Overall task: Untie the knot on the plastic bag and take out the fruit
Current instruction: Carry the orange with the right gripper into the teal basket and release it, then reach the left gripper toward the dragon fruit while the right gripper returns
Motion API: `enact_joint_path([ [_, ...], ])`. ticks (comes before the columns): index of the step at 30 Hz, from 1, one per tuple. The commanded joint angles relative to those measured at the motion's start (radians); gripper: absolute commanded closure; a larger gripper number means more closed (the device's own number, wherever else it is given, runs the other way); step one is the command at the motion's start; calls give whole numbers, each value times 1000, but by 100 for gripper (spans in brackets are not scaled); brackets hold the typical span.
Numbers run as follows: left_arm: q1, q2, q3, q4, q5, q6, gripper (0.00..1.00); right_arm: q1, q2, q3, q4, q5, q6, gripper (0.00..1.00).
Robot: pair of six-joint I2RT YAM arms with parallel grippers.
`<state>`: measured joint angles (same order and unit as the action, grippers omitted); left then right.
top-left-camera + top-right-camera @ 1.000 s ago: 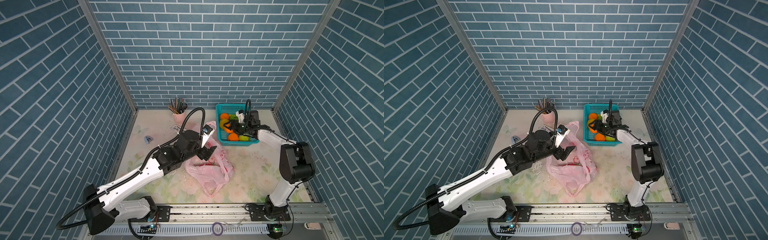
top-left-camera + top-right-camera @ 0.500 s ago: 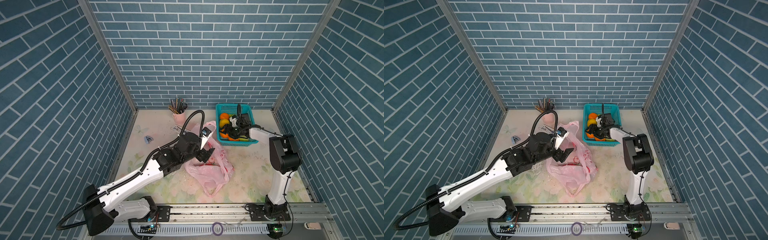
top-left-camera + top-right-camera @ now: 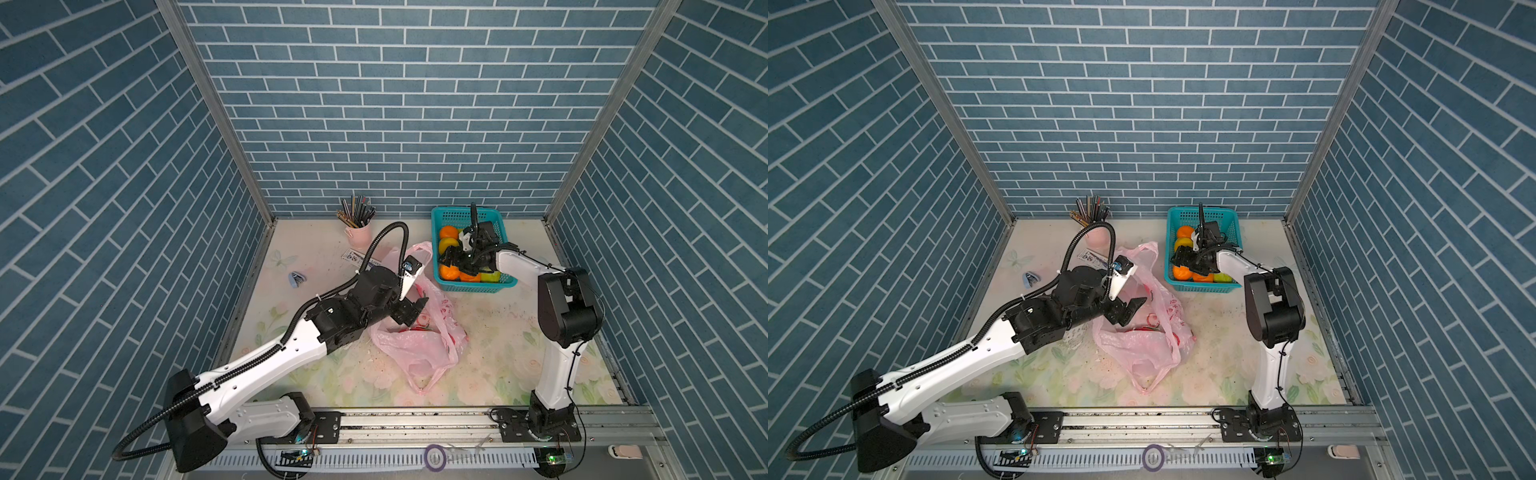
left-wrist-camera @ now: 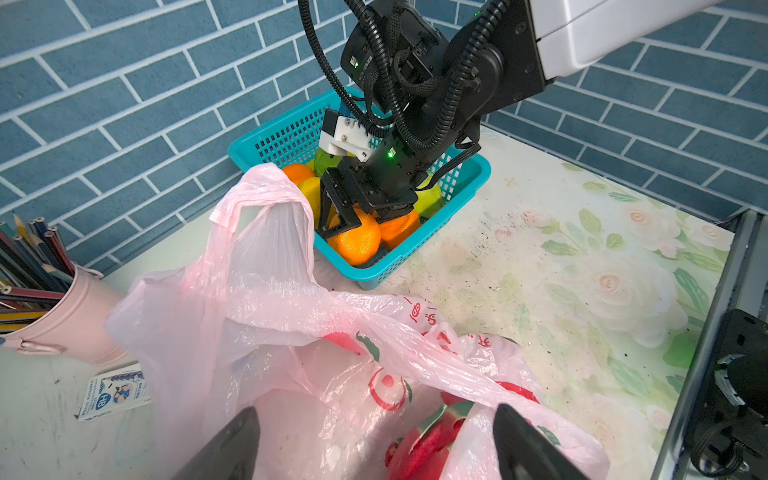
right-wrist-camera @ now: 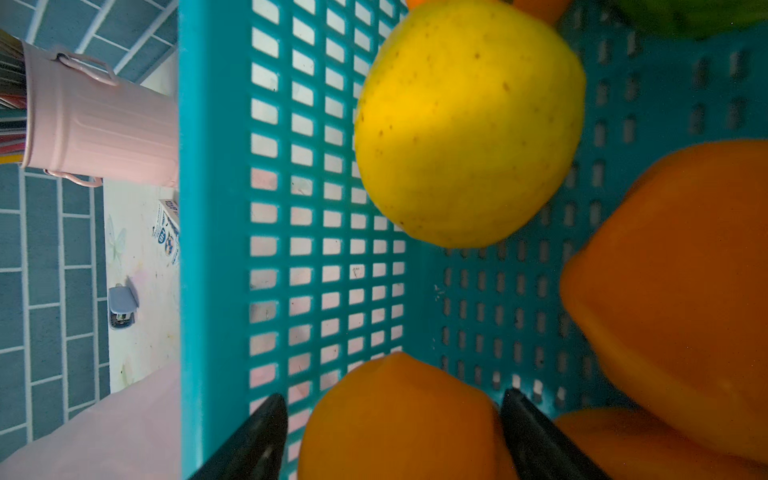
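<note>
Nearest, the left claw point(image 4: 376, 411) hangs spread wide over the plastic bag point(image 4: 257, 316), which lies slumped open on the worktop point(image 4: 561, 270). The red fruit point(image 4: 432, 440) below it is only print on the film. Farther off, the right claw point(image 5: 394, 397) straddles an orange point(image 5: 399, 432) in the basket point(image 5: 216, 208); whether it grips is unclear. No knot shows.

both top views evenly bright; right wrist view dim, near fruit point(image 5: 395, 419) blurred.
</note>
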<state>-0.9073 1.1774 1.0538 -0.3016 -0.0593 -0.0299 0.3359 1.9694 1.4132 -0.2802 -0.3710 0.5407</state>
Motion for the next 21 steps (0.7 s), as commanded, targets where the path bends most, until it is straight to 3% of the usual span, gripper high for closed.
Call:
enact_joint_path([
  [1,4,3,-15,-4,3,-19,12,6,-116,27,-65,34,-37,18],
  [7,21,21,-22,-10,50,-116,13,22,-296,15,-120,67,-21,18],
  [11,29,21,-56,-6,65,-190,19,63,-447,-52,-158,112,10,18],
  [16,48,32,-111,-48,47,-305,35,206,-703,-313,-126,144,180,19],
  [21,60,36,-195,-39,72,-398,47,380,-821,-524,-143,151,358,19],
])
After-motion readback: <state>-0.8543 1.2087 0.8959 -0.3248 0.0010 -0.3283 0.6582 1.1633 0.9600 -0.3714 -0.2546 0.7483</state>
